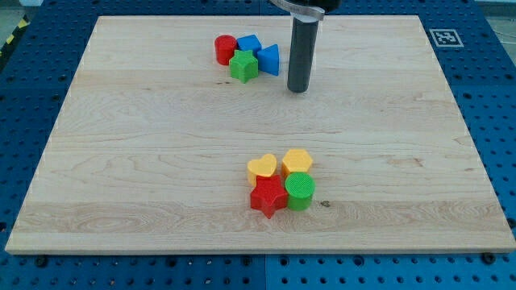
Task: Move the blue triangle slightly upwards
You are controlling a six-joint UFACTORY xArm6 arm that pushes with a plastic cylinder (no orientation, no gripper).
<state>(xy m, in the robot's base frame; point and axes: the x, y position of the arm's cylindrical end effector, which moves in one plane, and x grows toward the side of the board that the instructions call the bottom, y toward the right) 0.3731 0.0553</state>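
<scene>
The blue triangle [270, 59] sits near the view's top centre, at the right end of a cluster. To its left are a green star [243, 67], a blue block [247, 44] and a red cylinder [226, 49]. My tip [298, 89] stands on the board just right of the blue triangle and slightly lower in the view, a small gap apart from it.
A second cluster lies lower centre: a yellow heart [262, 167], a yellow block [297, 161], a red star [268, 197] and a green cylinder [300, 191]. The wooden board [121, 161] lies on a blue pegboard table, with a marker tag [445, 37] at top right.
</scene>
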